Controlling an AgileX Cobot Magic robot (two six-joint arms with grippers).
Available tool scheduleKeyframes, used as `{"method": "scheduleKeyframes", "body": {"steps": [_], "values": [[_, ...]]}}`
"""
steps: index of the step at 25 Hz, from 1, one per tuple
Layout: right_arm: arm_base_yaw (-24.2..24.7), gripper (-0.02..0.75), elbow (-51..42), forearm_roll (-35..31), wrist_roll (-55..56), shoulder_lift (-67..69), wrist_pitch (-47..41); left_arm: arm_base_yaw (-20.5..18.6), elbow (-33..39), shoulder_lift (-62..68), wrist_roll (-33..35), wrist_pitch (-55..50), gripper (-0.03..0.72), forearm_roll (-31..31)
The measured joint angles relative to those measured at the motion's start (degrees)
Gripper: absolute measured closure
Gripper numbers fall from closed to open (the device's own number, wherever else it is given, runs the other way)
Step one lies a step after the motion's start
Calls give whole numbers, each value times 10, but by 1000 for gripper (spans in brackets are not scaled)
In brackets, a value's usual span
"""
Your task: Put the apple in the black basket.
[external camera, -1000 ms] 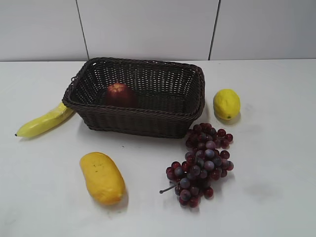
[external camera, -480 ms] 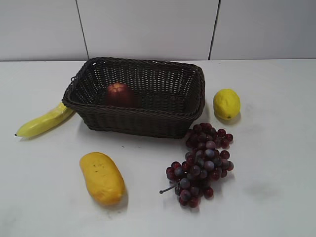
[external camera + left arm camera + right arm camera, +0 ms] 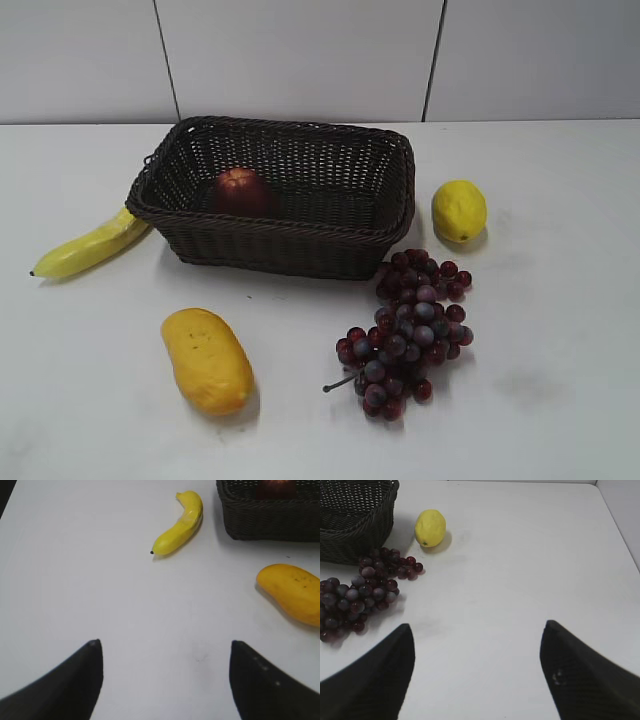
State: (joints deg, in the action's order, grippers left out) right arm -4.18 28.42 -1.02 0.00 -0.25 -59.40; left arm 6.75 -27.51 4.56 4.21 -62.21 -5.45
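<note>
The dark red apple lies inside the black basket, at its left end. In the left wrist view the apple shows just above the basket's wall at the top right. The right wrist view shows a corner of the basket at the top left. My left gripper is open and empty above bare table, well short of the basket. My right gripper is open and empty above bare table to the right of the grapes. Neither gripper shows in the exterior view.
A banana lies left of the basket, a yellow mango in front of it, a bunch of purple-red grapes at its front right and a lemon at its right. The white table's right edge shows in the right wrist view.
</note>
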Motion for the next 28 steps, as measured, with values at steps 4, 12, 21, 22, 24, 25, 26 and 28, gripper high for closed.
{"method": "scheduleKeyframes", "body": {"steps": [4, 12, 21, 22, 24, 25, 26, 28], "values": [[0, 147, 0, 0, 0, 0, 0, 0, 0, 0, 0, 0, 101, 0], [0, 147, 0, 0, 0, 0, 0, 0, 1, -13, 0, 0, 111, 0], [0, 147, 0, 0, 0, 0, 0, -25, 1, -48, 0, 0, 127, 0], [0, 147, 0, 0, 0, 0, 0, -26, 1, -48, 0, 0, 132, 0], [0, 147, 0, 0, 0, 0, 0, -27, 1, -48, 0, 0, 142, 0], [0, 147, 0, 0, 0, 0, 0, -27, 1, -48, 0, 0, 148, 0], [0, 147, 0, 0, 0, 0, 0, -28, 1, -48, 0, 0, 156, 0], [0, 147, 0, 0, 0, 0, 0, -28, 1, -48, 0, 0, 174, 0]]}}
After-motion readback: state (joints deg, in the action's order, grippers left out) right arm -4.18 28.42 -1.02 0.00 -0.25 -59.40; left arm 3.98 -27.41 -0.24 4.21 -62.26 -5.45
